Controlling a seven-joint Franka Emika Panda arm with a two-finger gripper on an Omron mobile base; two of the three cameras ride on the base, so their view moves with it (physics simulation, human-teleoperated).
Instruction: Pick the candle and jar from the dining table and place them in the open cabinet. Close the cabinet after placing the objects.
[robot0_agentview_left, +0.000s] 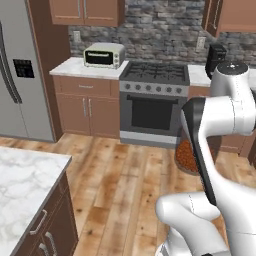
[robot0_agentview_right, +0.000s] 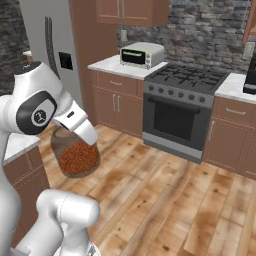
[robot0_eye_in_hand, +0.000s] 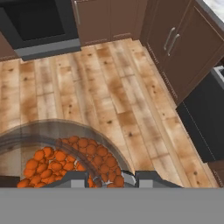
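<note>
The jar (robot0_agentview_right: 75, 156) is clear glass with reddish-brown granules inside, and it hangs in the air over the wooden floor. My gripper (robot0_agentview_right: 80, 131) is shut on its top. In the left base view the jar (robot0_agentview_left: 186, 155) peeks out from behind my arm. In the hand view the jar (robot0_eye_in_hand: 65, 157) lies just beyond my gripper (robot0_eye_in_hand: 110, 180). A corner of the dining table (robot0_agentview_left: 25, 175), marble-topped, lies at the lower left. A brown wall cabinet (robot0_agentview_left: 227, 15) hangs at the upper right, and I cannot tell whether it stands open. The candle is out of view.
A stove with a black oven door (robot0_agentview_left: 152, 102) stands straight ahead. A toaster oven (robot0_agentview_left: 103, 54) sits on the counter to its left, a black coffee machine (robot0_agentview_left: 215, 57) to its right. The grey fridge (robot0_agentview_left: 20, 70) is at the far left. Low brown cupboards (robot0_eye_in_hand: 183, 48) line the floor.
</note>
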